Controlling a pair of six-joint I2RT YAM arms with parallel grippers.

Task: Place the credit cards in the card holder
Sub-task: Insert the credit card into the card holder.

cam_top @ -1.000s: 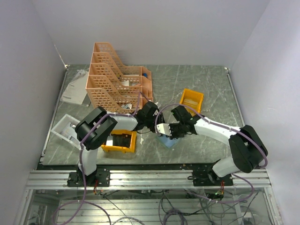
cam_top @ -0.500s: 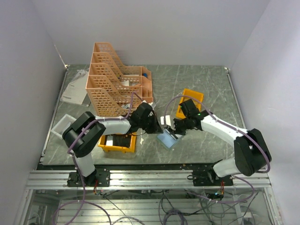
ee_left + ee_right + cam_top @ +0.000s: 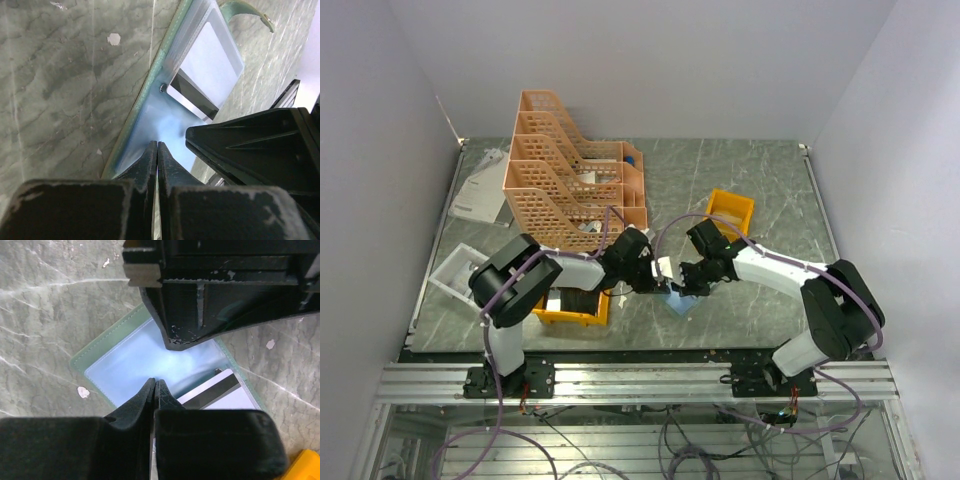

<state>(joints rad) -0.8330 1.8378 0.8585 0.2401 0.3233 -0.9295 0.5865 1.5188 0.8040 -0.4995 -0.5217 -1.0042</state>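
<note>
The card holder lies opened flat on the bench, near the middle and just in front of my two arms, its grey-green border framing clear inner pockets. One credit card, pale with a black stripe along one edge, sits at one half of the holder and looks slid into a clear pocket, though I cannot tell if it is fully seated. I see no other cards, so I judge the task partly done at best, with any remaining cards yet to be found and inserted. My left end effector is fully closed, its tips low over the empty clear pocket; whether it pinches the thin pocket film I cannot tell. My right end effector is likewise closed, tips low over the same clear pocket, just beside the card, with nothing clearly held. The two meet nose to nose above the holder. The bench is dark green marbled stone. On it stand a peach lattice file rack at the back left, an orange-yellow bin to the right, and a second bin holding black objects by my left arm. Pale, plain walls enclose the space.
</note>
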